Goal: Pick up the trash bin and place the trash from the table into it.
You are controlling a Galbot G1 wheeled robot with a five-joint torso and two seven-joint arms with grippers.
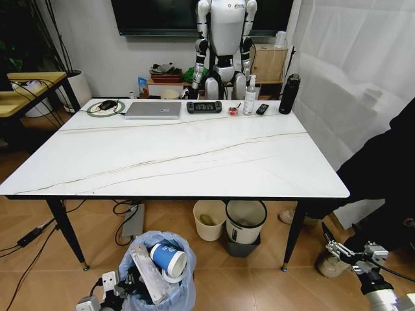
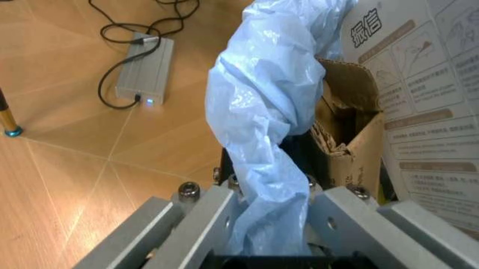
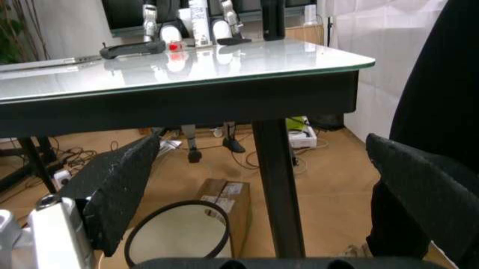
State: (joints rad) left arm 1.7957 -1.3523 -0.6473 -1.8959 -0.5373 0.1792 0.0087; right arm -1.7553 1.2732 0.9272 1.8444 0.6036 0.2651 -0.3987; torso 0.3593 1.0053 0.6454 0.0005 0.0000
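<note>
Below the table (image 1: pixel 194 162), left hand (image 2: pixel 270 224) clamps the crinkly blue-bagged trash bin (image 1: pixel 159 272).

The table (image 1: pixel 175 159) has a bare near half. Along its far edge sit a laptop (image 1: pixel 153 109), a black controller (image 1: pixel 204 107), a spray bottle (image 1: pixel 250 96) and a dark flask (image 1: pixel 288 94). On the floor in front, low in view, stands the trash bin (image 1: pixel 157 275), its blue bag holding a blue paper cup (image 1: pixel 168 258) and a flat white carton (image 1: pixel 146 272). The left gripper (image 1: pixel 107 293) is at the bin's left side, touching the bag. The right gripper (image 1: pixel 338 249) hangs open at lower right, beside a table leg. Under the table stand a cream bin (image 1: pixel 209 220) and a black-rimmed bin (image 1: pixel 245 223).
</note>
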